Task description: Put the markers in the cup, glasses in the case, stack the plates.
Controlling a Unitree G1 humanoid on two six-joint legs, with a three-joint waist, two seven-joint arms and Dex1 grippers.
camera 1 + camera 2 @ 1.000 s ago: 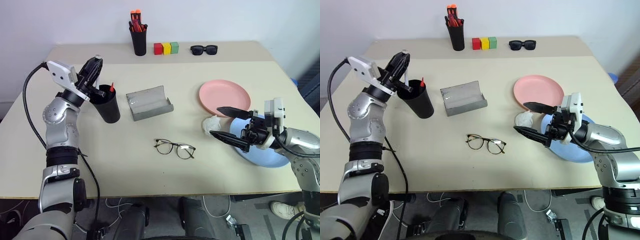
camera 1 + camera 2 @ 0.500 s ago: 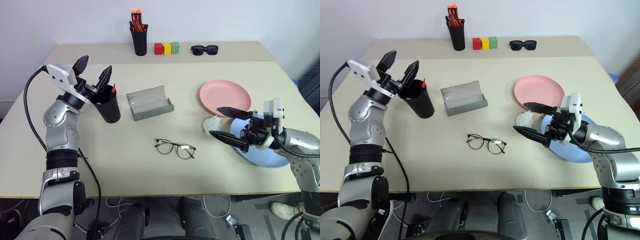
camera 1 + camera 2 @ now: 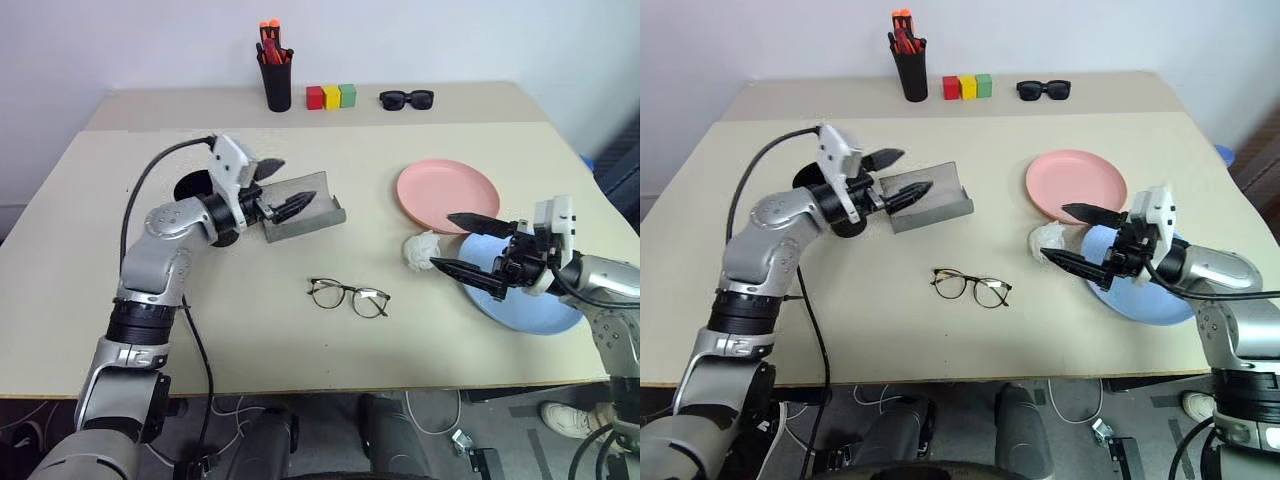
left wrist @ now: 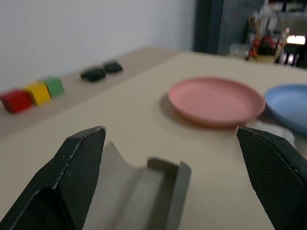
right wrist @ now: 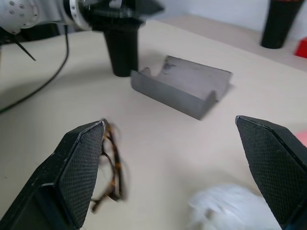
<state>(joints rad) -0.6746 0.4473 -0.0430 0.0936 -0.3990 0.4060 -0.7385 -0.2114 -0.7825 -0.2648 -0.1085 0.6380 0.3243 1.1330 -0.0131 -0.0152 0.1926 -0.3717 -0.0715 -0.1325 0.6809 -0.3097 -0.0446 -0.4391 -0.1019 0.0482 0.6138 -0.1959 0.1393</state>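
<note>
Marker: out of sight now; the red tip seen a second ago at the cup's (image 3: 197, 187) rim is hidden by the left arm, likely dropped inside.
Left gripper (image 3: 283, 188): has let go, swung from the cup to above the grey case (image 3: 298, 206), jaws wide, empty.
Glasses (image 3: 348, 296): on the table near the front, untouched.
Plates: pink plate (image 3: 448, 195) and blue plate (image 3: 520, 295) apart, unstacked.
Right gripper (image 3: 458, 244): spread, empty, over the blue plate.

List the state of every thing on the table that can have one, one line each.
case: open, empty.
glasses: on the table, arms folded.
cup: upright.
pink plate: flat, unstacked.
blue plate: flat, unstacked.
left gripper: fingers open, over the case.
right gripper: fingers open, empty.
</note>
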